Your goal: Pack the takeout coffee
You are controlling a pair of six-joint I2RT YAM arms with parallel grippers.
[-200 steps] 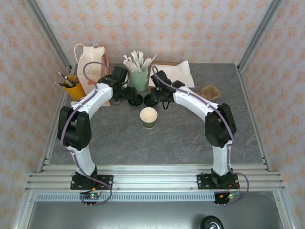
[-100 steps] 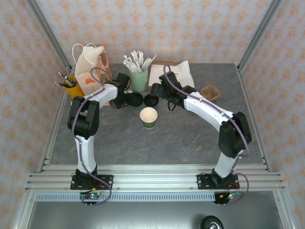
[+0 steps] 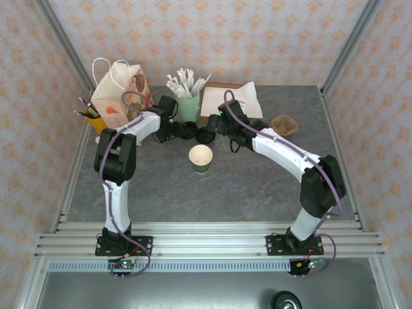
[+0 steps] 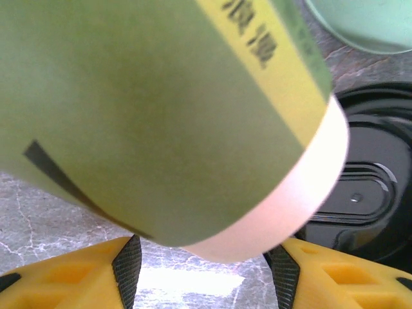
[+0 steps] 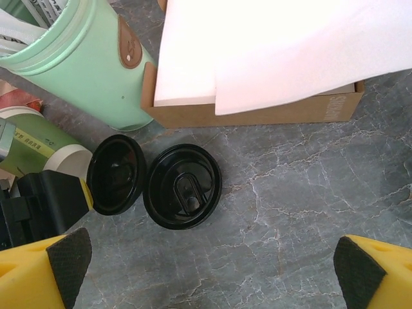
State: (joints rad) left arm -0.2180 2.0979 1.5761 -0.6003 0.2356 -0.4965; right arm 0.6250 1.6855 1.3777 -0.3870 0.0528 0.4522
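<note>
Left gripper (image 4: 203,267) — yellow fingers on either side of a tilted dark green paper cup (image 4: 161,122), its cream end toward the tips. Whether they clamp it cannot be told.
Right gripper (image 5: 212,261) — spread wide, holding nothing. Ahead and to its left are two black lids, touching, the right one flat, the left one tilted: sip-hole lid (image 5: 183,187) and plain lid (image 5: 116,174), the latter beside the cup's cream end. Beyond them is a pale green cup (image 5: 84,64).

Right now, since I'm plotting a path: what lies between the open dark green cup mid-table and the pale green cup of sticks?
In the top view, two black lids lie side by side there.
</note>
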